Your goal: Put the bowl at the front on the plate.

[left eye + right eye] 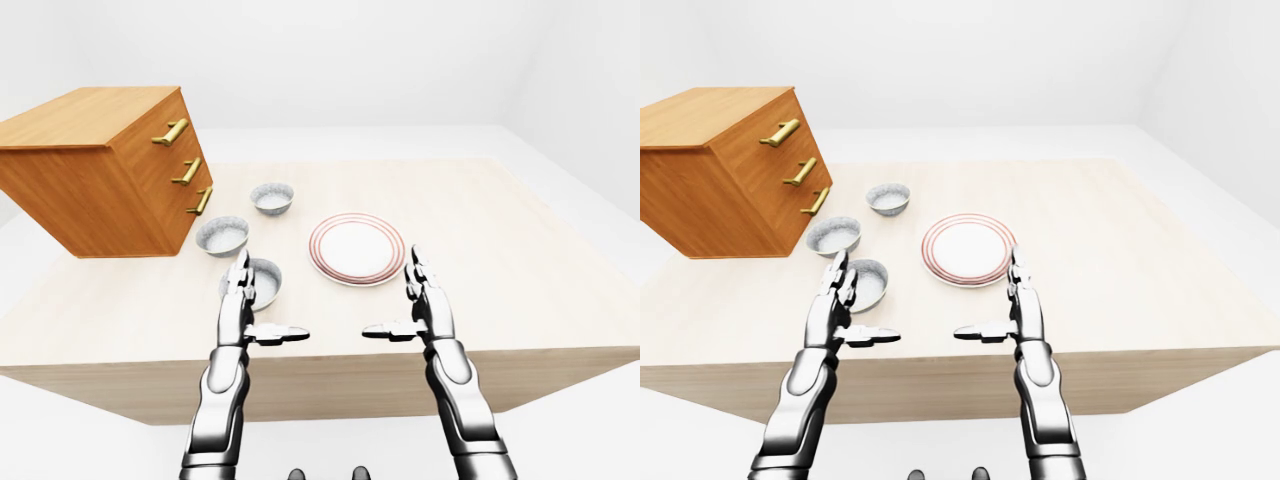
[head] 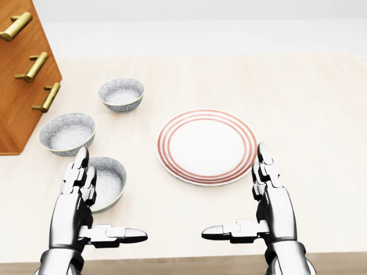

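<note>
The left hand (image 2: pixel 73 209) hangs open at the left rim of the nearest bowl (image 2: pixel 110 179) on the worktop (image 2: pixel 304 97); the right hand (image 2: pixel 276 207), likewise spread apart, hovers just beside the striped plate (image 2: pixel 206 146)

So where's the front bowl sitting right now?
In the head view the front bowl sits at lower left, just left of the red-ringed plate and below the middle bowl, partly covered by the left robot hand.
</note>
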